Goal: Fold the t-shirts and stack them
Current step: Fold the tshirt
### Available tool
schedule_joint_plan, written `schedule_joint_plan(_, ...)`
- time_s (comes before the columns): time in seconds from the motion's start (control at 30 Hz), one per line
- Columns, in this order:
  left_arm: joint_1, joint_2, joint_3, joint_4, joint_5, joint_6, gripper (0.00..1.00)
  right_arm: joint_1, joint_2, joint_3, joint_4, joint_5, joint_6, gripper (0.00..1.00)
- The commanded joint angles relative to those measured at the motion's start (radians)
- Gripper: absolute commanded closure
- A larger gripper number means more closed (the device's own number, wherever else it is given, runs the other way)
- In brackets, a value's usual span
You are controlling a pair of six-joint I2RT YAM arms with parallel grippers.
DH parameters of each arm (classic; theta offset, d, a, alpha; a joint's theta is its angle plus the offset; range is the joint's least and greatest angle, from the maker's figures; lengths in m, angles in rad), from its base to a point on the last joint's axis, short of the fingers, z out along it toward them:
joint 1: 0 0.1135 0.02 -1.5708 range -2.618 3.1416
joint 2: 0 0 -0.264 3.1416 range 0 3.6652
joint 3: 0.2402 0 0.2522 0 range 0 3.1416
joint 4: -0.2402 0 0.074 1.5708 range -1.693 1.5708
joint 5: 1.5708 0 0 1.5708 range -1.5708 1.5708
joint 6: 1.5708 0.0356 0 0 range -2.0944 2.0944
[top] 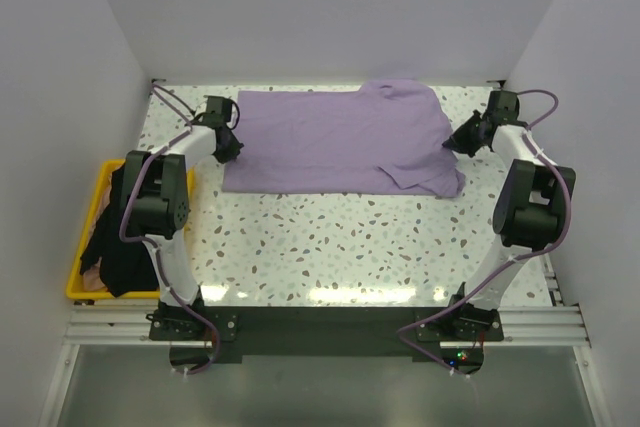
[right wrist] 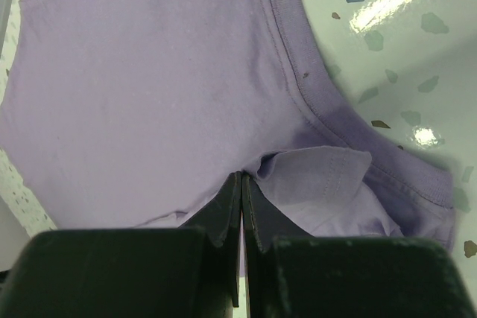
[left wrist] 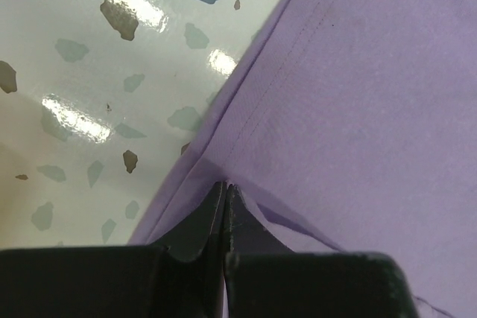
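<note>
Evidently lavender t-shirt [top: 340,137] lies between them; left tool [left wrist: 225,188], right tool [right wrist: 242,180] clamped on opposite edges.

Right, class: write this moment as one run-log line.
left gripper: shut on lavender t-shirt edge | right gripper: shut on same shirt, near collar | black t-shirt: in yellow crate

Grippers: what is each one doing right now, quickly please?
Left gripper: closed on the lavender t-shirt, at its edge.
Right gripper: closed on the same t-shirt.

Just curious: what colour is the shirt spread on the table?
The shirt is pale lavender, clearest from the top camera.
</note>
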Motion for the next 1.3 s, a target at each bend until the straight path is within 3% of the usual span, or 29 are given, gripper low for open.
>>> schedule_joint_plan(0.0,-0.003,-0.068,-0.010,0.028,-0.025,0.008,1.00,-0.004,-0.020,0.011,0.008,-0.008,-0.009,1.00)
schedule_joint_plan(0.6,0.037,-0.163,-0.067,0.018,-0.054,0.008,1.00,-0.006,-0.053,0.068,-0.008,-0.021,0.008,1.00)
schedule_joint_plan(1.27,0.061,-0.090,-0.042,0.044,-0.017,0.006,1.00,-0.013,0.033,0.157,0.017,-0.061,0.036,1.00)
